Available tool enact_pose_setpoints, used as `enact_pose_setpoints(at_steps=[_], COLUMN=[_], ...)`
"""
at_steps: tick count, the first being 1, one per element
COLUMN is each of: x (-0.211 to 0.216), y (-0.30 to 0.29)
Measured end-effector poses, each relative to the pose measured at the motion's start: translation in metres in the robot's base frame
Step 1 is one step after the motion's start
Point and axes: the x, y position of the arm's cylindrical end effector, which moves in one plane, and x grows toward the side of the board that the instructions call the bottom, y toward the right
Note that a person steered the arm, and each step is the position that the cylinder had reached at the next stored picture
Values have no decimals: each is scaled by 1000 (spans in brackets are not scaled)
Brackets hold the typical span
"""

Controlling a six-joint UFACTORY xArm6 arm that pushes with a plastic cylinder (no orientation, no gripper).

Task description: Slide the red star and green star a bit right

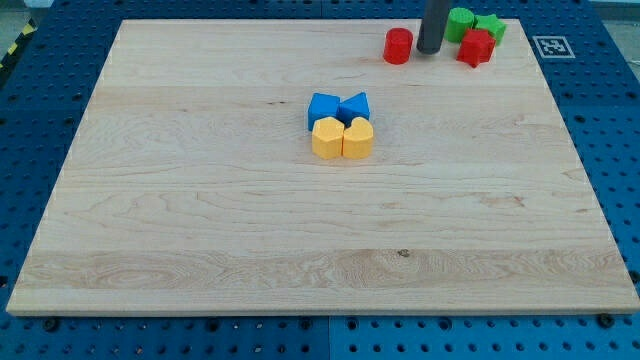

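Observation:
The red star lies near the view's top right of the wooden board. The green star sits just above and right of it, touching it. A green round block sits left of the green star. A red cylinder stands further left. My tip comes down between the red cylinder and the red star, just left of the red star and below the green round block.
In the board's middle, two blue blocks sit above a yellow hexagon-like block and a yellow heart-like block, all bunched together. The board's right edge is close to the stars.

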Motion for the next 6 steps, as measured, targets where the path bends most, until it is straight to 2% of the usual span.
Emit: enact_pose_setpoints(at_steps=[6], x=[-1], y=[39])
